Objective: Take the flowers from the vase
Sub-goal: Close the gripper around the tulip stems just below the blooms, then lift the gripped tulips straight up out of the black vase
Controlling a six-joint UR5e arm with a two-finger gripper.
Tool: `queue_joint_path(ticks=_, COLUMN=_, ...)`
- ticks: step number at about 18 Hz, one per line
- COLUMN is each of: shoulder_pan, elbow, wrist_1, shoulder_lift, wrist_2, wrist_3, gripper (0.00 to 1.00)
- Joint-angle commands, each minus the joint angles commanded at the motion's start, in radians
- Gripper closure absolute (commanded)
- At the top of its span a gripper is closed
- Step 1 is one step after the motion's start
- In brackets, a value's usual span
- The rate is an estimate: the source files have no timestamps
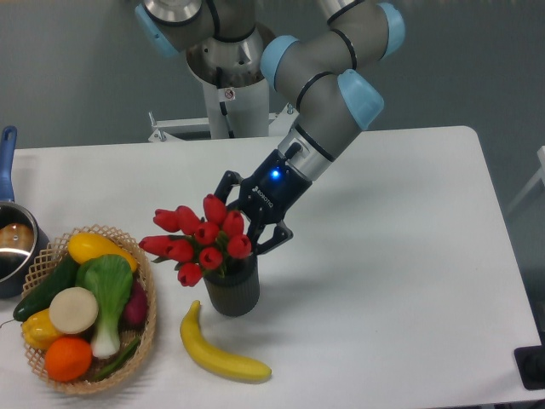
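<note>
Closing in on the flowers [200,243]: you're at the grasp step, bunch not lifted yet, stems down in the vase [232,292] at table centre-left. Gripper [252,223] touches the bunch's right side, jaws narrow; can't tell if clamped. Next: confirm grip, pull straight up.

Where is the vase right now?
The vase stands on the table left of centre, holding the flowers, with the banana just in front and the basket to its left.
</note>
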Motion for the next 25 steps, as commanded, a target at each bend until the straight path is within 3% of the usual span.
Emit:
queue_joint_path(ticks=10, shoulder_pan=0.014, elbow=-0.006, wrist_1=0.0, shoulder_lift=0.009, wrist_2=-0.032, wrist_3=-0.034, gripper=0.64)
queue_joint_path(ticks=20, shoulder_pan=0.038, elbow=0.005, wrist_1=-0.002, shoulder_lift=0.084, wrist_2=-0.144, wrist_3=-0.121, gripper=0.64)
queue_joint_path(ticks=25, shoulder_pan=0.051, elbow=0.006, wrist_1=-0.002, shoulder_lift=0.127, wrist_2=-0.149, wrist_3=-0.173, gripper=0.64)
